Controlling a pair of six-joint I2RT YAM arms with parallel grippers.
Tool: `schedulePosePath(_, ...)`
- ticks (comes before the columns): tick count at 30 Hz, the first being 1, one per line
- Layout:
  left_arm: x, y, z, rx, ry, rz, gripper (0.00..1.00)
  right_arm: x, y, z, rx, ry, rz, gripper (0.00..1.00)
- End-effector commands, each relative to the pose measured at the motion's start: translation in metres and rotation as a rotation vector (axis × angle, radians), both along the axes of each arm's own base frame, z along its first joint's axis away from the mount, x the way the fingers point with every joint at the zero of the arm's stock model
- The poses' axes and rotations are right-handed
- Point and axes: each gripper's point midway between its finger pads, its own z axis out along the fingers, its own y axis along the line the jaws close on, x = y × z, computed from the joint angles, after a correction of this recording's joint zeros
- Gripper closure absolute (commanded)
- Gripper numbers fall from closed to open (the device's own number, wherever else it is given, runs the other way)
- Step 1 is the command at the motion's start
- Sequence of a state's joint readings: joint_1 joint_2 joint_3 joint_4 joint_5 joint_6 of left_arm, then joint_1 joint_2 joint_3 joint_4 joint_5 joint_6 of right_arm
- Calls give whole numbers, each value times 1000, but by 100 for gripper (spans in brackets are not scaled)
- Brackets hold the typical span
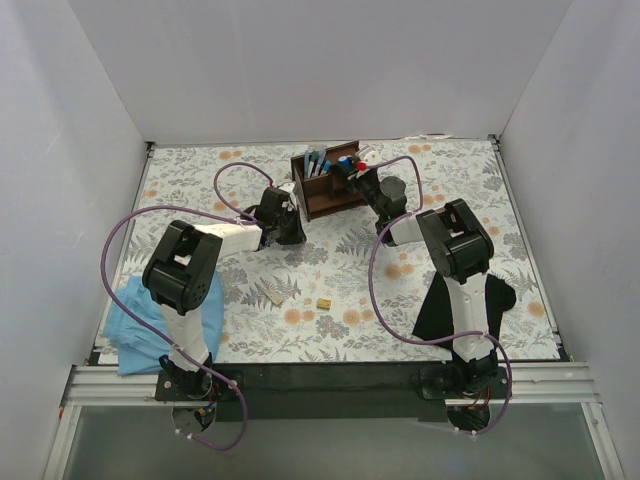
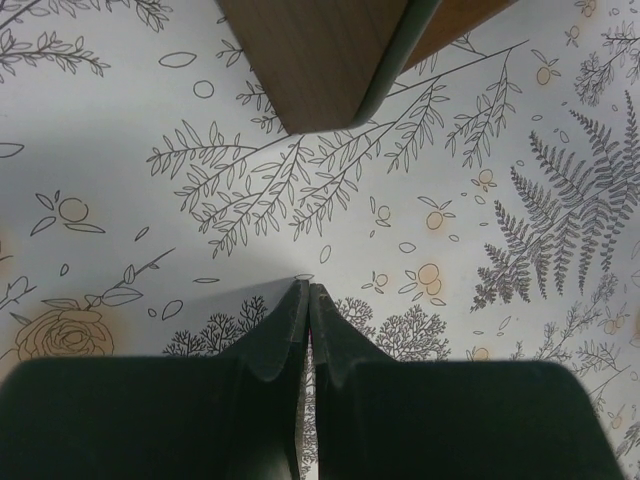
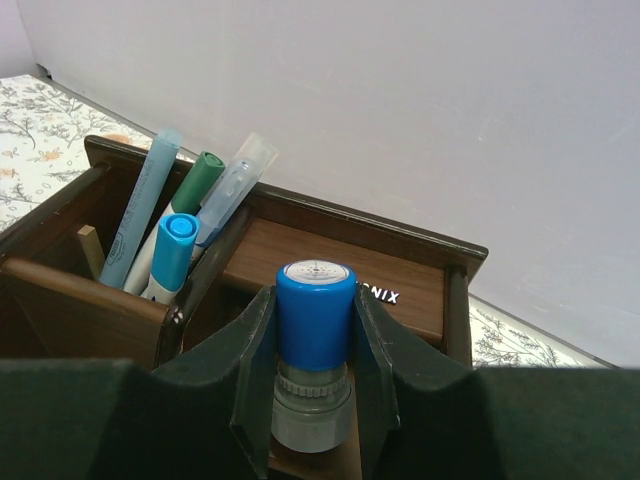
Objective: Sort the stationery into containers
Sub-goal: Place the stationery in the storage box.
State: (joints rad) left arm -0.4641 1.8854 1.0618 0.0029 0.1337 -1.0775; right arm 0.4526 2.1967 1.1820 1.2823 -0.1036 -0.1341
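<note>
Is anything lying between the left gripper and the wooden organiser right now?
No. In the left wrist view, only bare floral table cover lies between the shut left gripper and the near corner of the organiser.

light: bright, even, diffuse | shadows: soft, faint | glare: none | blur: near wrist-view edges

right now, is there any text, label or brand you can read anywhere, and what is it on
"ONIX": white letters on the inner shelf of the wooden organiser; the start of the word is hidden behind the blue-and-grey cylinder held between the right fingers.
Round label on top of the cylinder: print too small to read.
Pens in the slot: barrel markings too faint to read.
Top and left wrist views: no readable text.
</note>
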Motion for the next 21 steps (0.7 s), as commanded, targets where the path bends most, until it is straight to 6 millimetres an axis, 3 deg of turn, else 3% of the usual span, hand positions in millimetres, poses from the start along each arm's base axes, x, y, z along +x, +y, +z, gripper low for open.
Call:
schedulePosePath(1, 11, -2, 5, -16, -34, -7, 100, -44, -26, 147, 287, -555, -17, 77)
schedulePosePath(13, 5, 1, 0, -16, -26, -4, 100, -46, -26, 145, 264, -560, -31, 47)
schedulePosePath(21, 4, 0, -1, -19, -25, -9, 100, -49, -30, 148, 241, -574, -50, 44)
